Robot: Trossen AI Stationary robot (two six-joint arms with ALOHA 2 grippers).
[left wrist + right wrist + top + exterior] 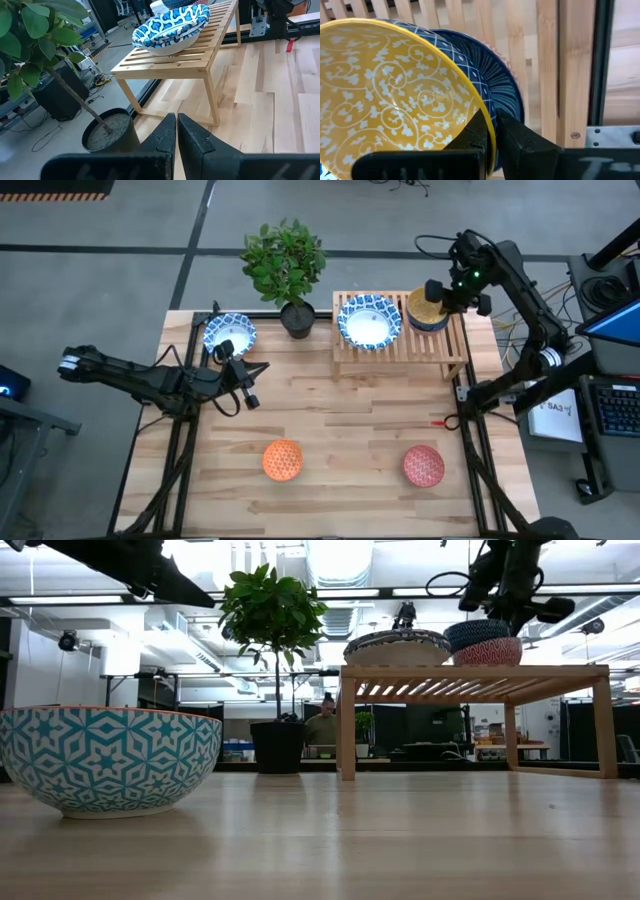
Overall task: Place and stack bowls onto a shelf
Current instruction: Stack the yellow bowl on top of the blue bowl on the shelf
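The shelf [400, 345] of light slats stands at the table's far right. A wide blue-and-white bowl [369, 321] rests on its slats. On the shelf's right end a yellow bowl [395, 95] with a blue latticed outside lies over a dark blue bowl [500, 80]. In the low view, that dark blue bowl shows a red patterned outside [492, 653]. My right gripper [436, 292] is shut on the yellow bowl. My left gripper [245, 385] hovers shut over the table's left half. Another blue-and-white bowl [229, 335] sits on the table at the far left. My right gripper pinches the yellow bowl's rim [479, 102], one finger inside the bowl and one outside. The fingers come steeply from above. The bowl hangs over the dark blue bowl's mouth; whether it rests in it I cannot tell.
A potted plant [288, 270] in a black pot stands at the far edge between the left bowl and the shelf. An orange bowl [282, 460] and a pink-red bowl [423, 466] sit near the front edge. Bare planks lie between them and the shelf.
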